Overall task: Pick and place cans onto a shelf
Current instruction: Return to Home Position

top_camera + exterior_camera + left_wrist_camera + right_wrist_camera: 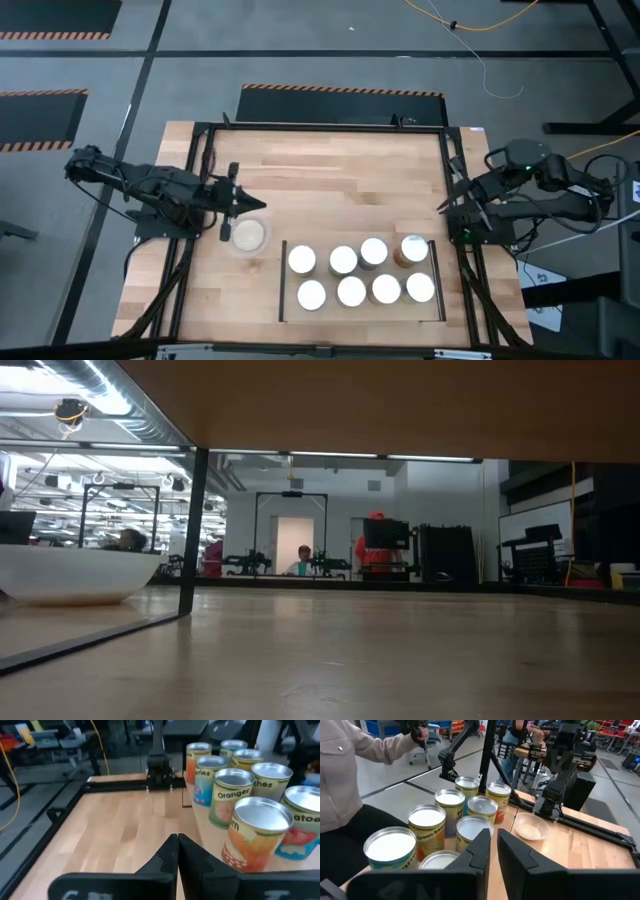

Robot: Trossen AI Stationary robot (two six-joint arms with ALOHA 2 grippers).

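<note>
High view shows eight cans (362, 274) standing in two rows on the shelf (295, 305), the left gripper (262, 208) pressed together over the clear dish (248, 236), the right gripper (441, 208) slightly parted, holding nothing.

Left arm reaches in from the table's left edge, left gripper (250, 207) jaws pressed together, empty. Right arm folded at the right edge, right gripper (441, 208) jaws slightly parted, empty.

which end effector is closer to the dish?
Left. The left end effector sits right at the dish; the right end effector is across the table, beyond the cans.
</note>
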